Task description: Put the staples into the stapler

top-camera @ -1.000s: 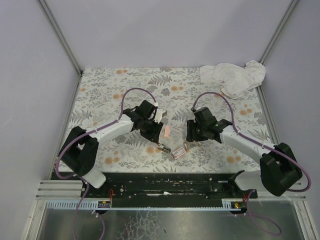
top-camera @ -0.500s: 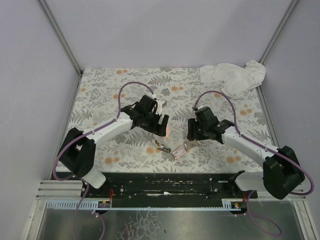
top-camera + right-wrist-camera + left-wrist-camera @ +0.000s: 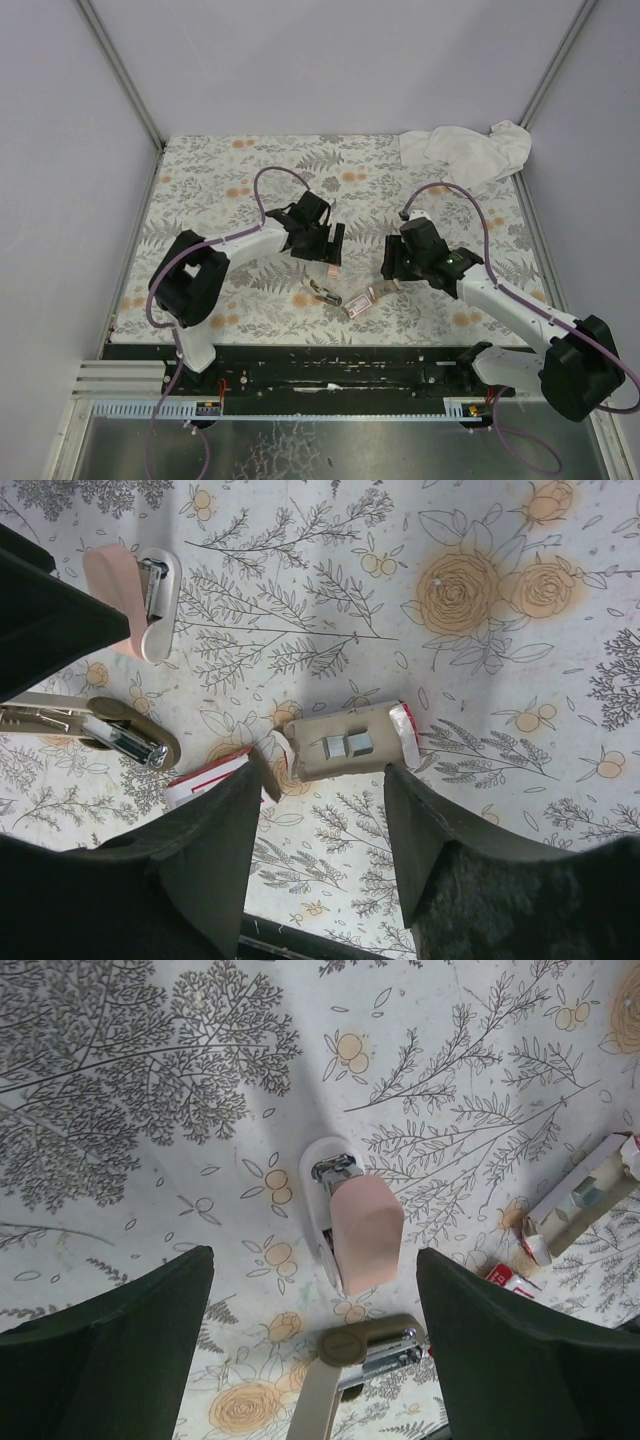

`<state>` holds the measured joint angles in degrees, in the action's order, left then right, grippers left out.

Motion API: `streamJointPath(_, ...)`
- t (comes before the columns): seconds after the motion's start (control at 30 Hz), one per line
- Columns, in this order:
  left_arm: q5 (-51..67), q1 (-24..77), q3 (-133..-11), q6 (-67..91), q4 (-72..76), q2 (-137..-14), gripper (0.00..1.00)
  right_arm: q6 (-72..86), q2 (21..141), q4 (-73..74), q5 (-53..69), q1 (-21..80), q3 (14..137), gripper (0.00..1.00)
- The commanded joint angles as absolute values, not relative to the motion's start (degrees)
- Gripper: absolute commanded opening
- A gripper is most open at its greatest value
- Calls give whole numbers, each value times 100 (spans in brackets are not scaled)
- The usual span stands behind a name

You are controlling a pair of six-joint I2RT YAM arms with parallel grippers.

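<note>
Since a second ago the left arm has swung in toward the middle of the table, bringing its gripper over the pink stapler, while the right arm has eased back a little and the tray of staples [image 3: 345, 747] now seems to show further out of its sleeve [image 3: 205, 777]. That tray lies just to the right of the tan stapler [image 3: 125, 742], which sprawls open with its metal magazine bared. Two small blocks of staples sit exposed in the tray, and the pink-and-white sleeve lies between tray and stapler, close beside both. Just beyond the tan stapler, on the side away from the arm bases, sits the pink stapler [image 3: 352, 1228], and I would guess it is the one about to be picked up. The left gripper [image 3: 315, 1252] hangs over it with fingers spread wide to either side and nothing held; I cannot tell whether they touch it. The right gripper [image 3: 322, 770] hovers over the tray, moderately open and empty. Loading has not begun, by my reading.
</note>
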<state>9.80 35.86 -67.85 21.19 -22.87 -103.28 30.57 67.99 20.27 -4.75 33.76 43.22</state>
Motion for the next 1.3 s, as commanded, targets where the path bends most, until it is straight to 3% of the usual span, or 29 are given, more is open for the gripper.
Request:
streamJointPath(0.0, 765, 3721, -7105, 2225, -1900, -10508, 80, 3221, 6591, 1929, -769, 3421, 4199, 59)
streamJointPath(0.13, 664, 3802, -7144, 2185, -1896, -10692, 70, 3258, 6605, 1996, -773, 3419, 4177, 59)
streamJointPath(0.3, 717, 3886, -7092, 2107, -1907, -10701, 30, 3313, 6512, 2004, -778, 3419, 4161, 60)
streamJointPath(0.5, 994, 3936, -6907, 1658, -1705, -10255, 0, 3294, 6477, 1926, -426, 3355, 4236, 67)
streamJointPath(0.93, 1742, 4800, -6598, -193, -1482, -8513, 0, 3604, 6568, 1401, 3103, 2116, 4764, 65)
streamJointPath(1.27, 1657, 4958, -6175, -140, -1295, -7948, 0, 4279, 6606, 897, 3832, 2020, 4685, 49)
